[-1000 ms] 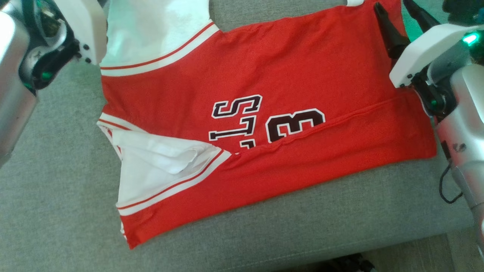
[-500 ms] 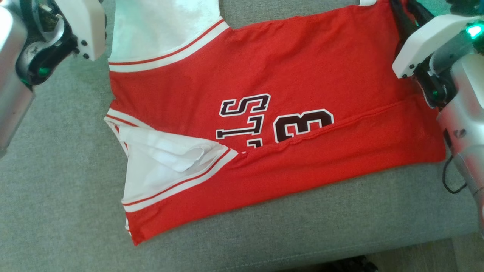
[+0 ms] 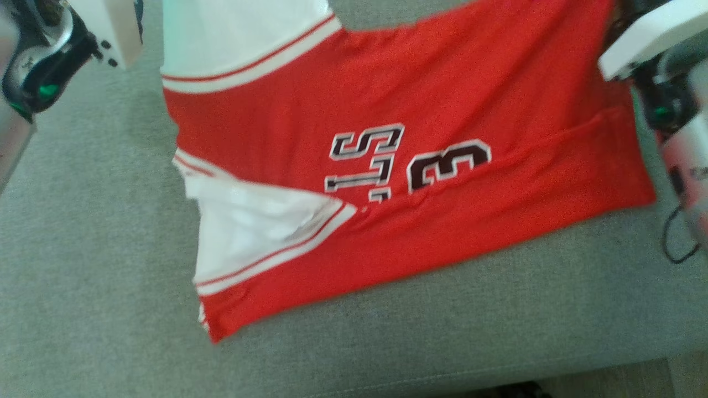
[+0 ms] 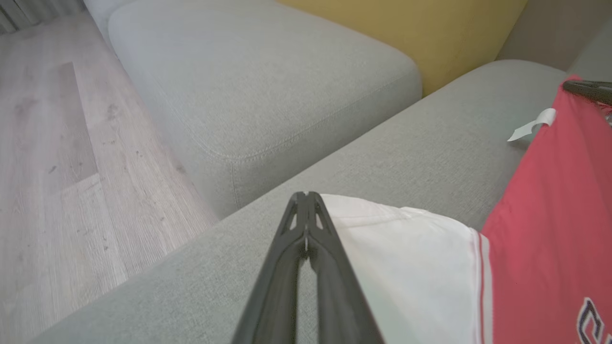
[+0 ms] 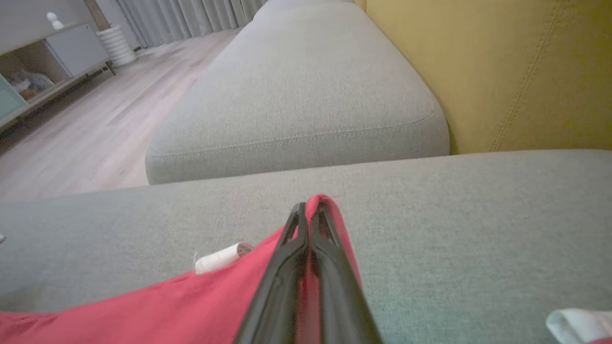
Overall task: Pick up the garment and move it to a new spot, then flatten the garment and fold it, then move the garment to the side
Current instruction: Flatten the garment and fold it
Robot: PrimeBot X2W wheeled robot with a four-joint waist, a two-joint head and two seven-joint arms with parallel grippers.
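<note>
The garment [image 3: 442,110] is a red jersey with white sleeves and dark lettering, spread on the grey sofa seat [image 3: 110,249] with its near part folded over. In the left wrist view my left gripper [image 4: 306,198] is shut at the edge of the white sleeve [image 4: 411,248], and the cloth runs off from its tips. My right gripper [image 5: 310,208] is shut on a red corner of the garment [image 5: 191,306], with cloth poking out past the fingertips. Both pale wrists sit at the head view's top corners.
A second grey cushion [image 4: 263,86] lies beyond the seat, with a yellow back cushion [image 5: 502,71] to one side. Wood floor [image 4: 48,143] and a low cabinet [image 5: 48,52] are farther off. The seat's front edge [image 3: 442,381] runs near the garment.
My right gripper's fingers stood open by the red corner and have closed on it. The head camera has shifted, and the picture is now blurred.
</note>
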